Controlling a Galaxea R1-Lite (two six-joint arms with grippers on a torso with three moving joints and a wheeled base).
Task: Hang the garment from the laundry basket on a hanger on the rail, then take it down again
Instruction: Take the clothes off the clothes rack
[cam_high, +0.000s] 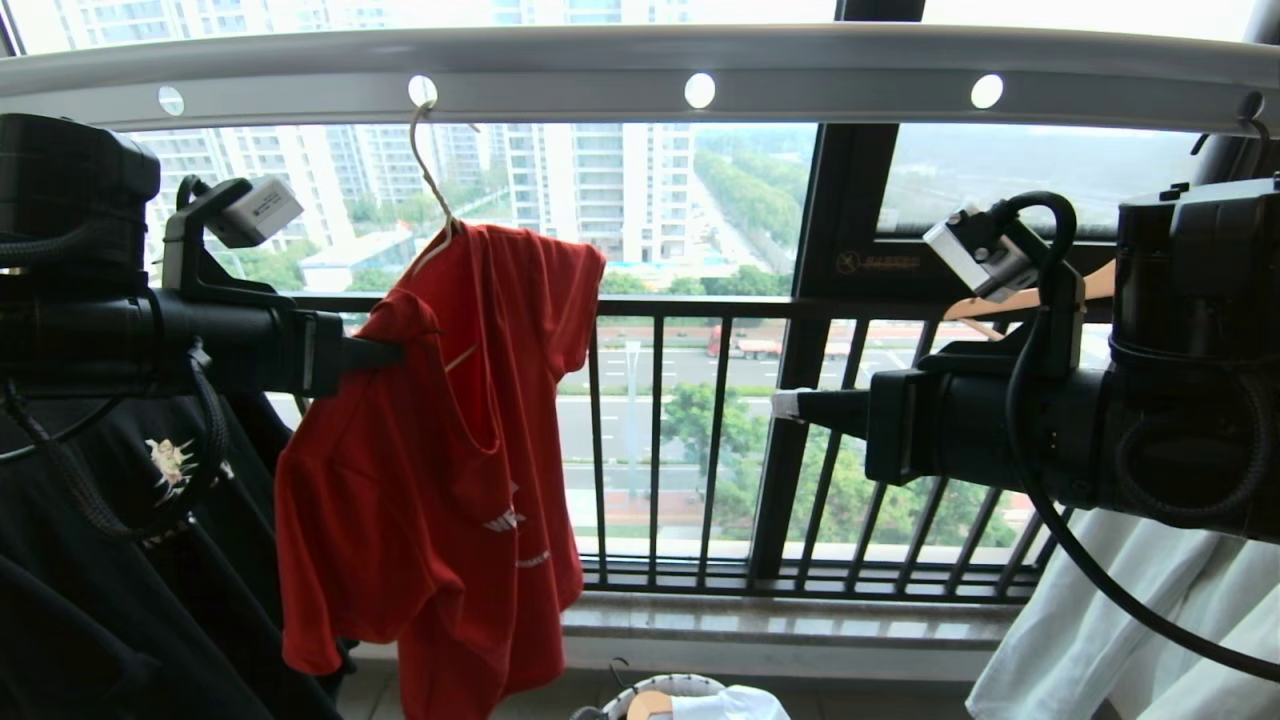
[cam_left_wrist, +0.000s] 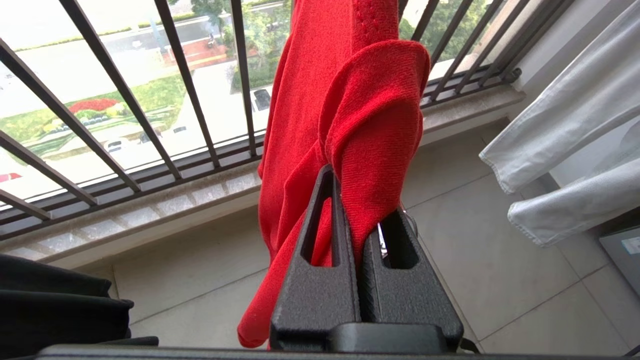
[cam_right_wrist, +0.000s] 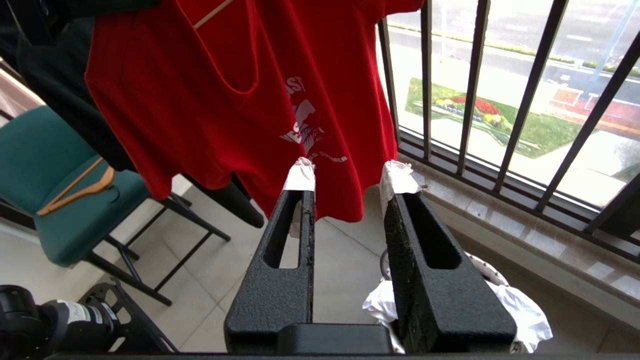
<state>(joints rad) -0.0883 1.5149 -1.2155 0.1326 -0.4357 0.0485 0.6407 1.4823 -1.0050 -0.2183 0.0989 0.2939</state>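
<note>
The red T-shirt (cam_high: 440, 470) is up on the cream wire hanger (cam_high: 432, 195), and the hanger's long hook sits in one of the round holes of the grey rail (cam_high: 640, 75), toward the left of the span, so by the look of it the hanging half of the job is done or all but done. It hangs lopsided, mind you: the right shoulder and sleeve spread out properly, while the left shoulder is bunched and pulled sideways. That's because the left gripper (cam_left_wrist: 357, 220) is clenched on a fold of the red fabric at that left shoulder, fingers pressed together with cloth pinched between them. Over on the right, the right gripper (cam_right_wrist: 350, 175) holds nothing; its taped fingertips stand apart with a clear gap, pointing at the shirt's lower half from well to the right, not touching it. Down near the floor, the laundry basket (cam_high: 690, 685) peeks in with its whitish rim, some white cloth and a wooden hanger inside. A black T-shirt (cam_high: 130, 540) hangs to the left, a pale garment (cam_high: 1120, 620) to the right. What's left, I'd say: settle or let go of that left shoulder, then lift the hook off the rail and take the shirt down again.
</note>
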